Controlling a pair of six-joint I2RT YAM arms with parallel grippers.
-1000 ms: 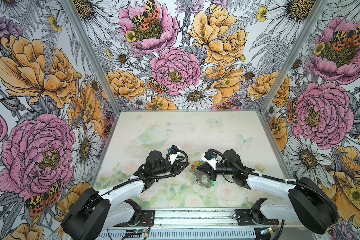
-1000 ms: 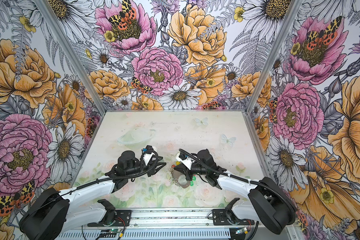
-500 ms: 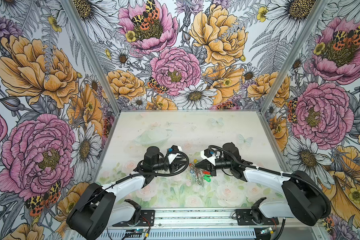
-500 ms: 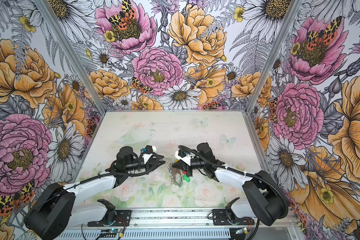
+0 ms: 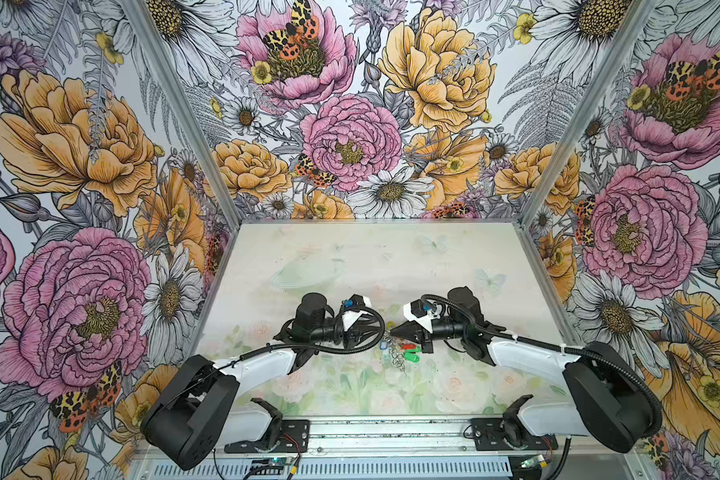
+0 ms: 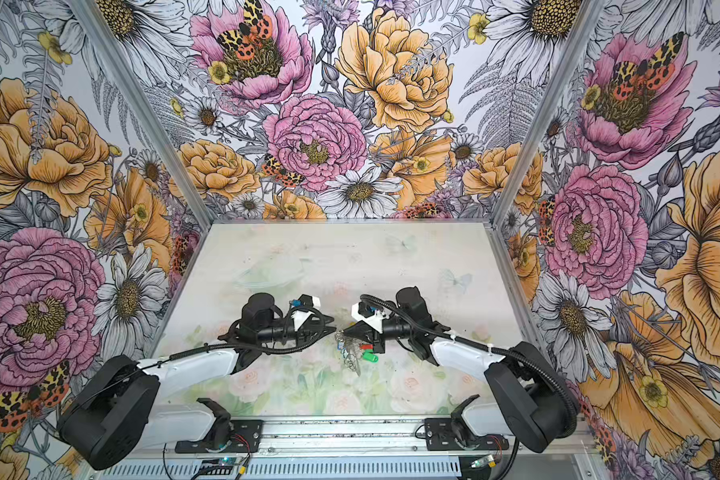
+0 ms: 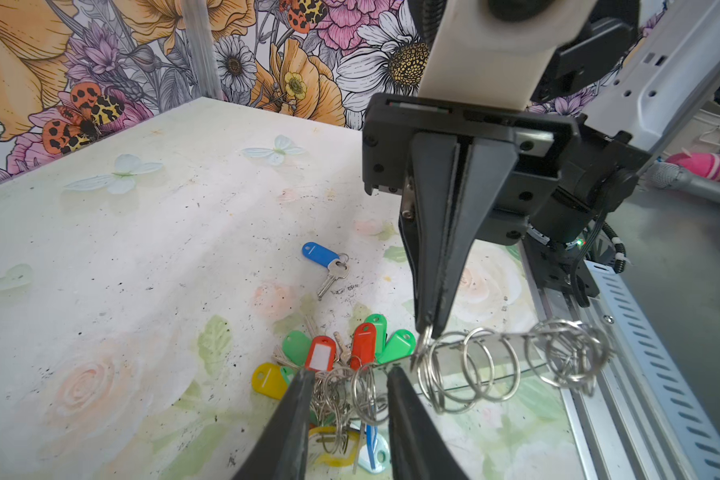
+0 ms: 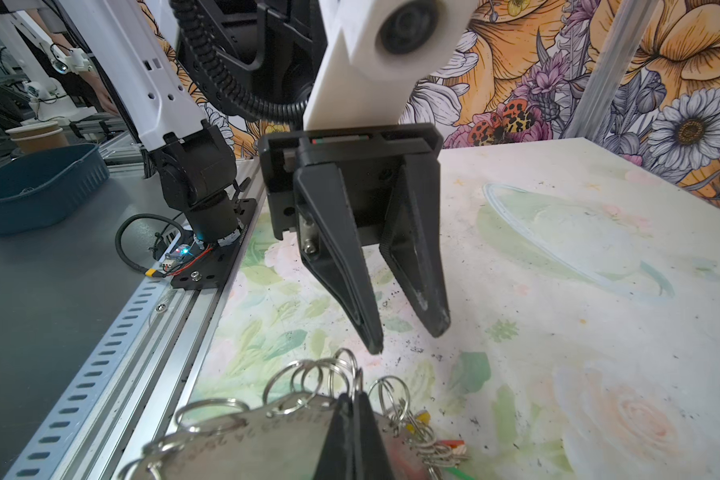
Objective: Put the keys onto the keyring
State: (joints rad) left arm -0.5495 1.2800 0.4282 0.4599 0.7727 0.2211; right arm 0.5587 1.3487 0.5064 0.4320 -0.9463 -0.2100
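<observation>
Clamped on the large flat grey oval keyring (image 8: 242, 436), the right end effector (image 7: 427, 328) has lifted its edge off the surface (image 7: 142, 270). The left end effector (image 8: 406, 338), narrowed yet apart, brackets one silver ring (image 7: 366, 392), readying threading.

The white-and-black left arm (image 5: 262, 361) and right arm (image 5: 524, 353) both reach inward, forearms low and wrists roughly level. Their black, tapered two-finger grippers face each other almost tip to tip. The left gripper (image 5: 377, 331) has its jaws parted (the gap shows plainly in the right wrist view), and the right gripper (image 5: 393, 332) is pinched tight.
</observation>
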